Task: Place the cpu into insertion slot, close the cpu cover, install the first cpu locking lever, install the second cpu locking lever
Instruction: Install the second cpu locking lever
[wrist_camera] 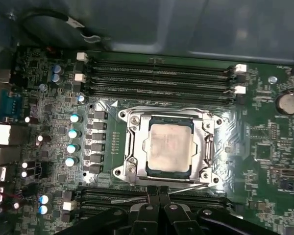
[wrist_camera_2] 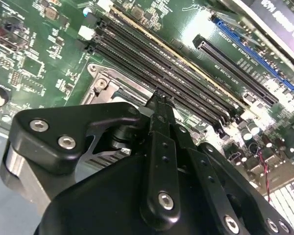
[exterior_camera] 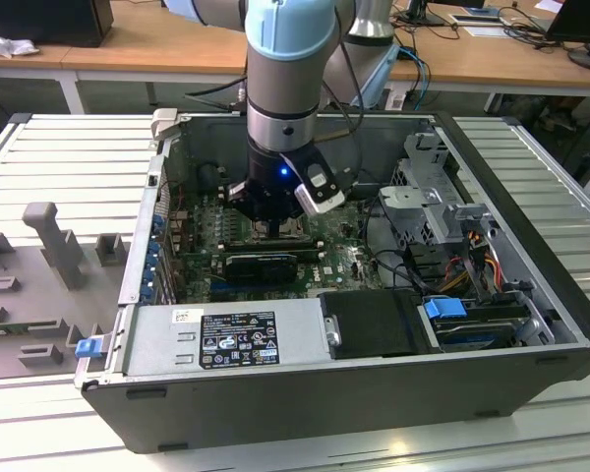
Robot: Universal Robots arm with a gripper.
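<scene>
Figure: the tool (wrist_camera: 159, 208) poised low over the motherboard inside an open computer case (exterior_camera: 531, 246). In the first wrist view the cpu (wrist_camera: 169, 145), pale and square, lies seated in the insertion slot (wrist_camera: 149, 170) at the centre of the frame, with the cpu cover (wrist_camera: 206, 142) folded down around it so that the chip shows through the cover's window. The tool's black fingertips enter at the lower centre of that frame, pressed together with no gap and nothing visible between them; they sit just beside the socket's lower edge, where a thin wire locking lever (wrist_camera: 186, 187) runs along that edge, its long axis parallel to the memory slots (wrist_camera: 159, 73) in the upper half of the frame. Whether the tips touch the lever cannot be told. The second wrist view shows the closed fingers (wrist_camera_2: 161, 120) edge-on, their tips down at the middle of the socket's edge beside the memory slots. The exterior view alone gives the setting: the arm descends vertically into the case, centre of frame, which rests on a slatted grey surface (exterior_camera: 69, 157).
</scene>
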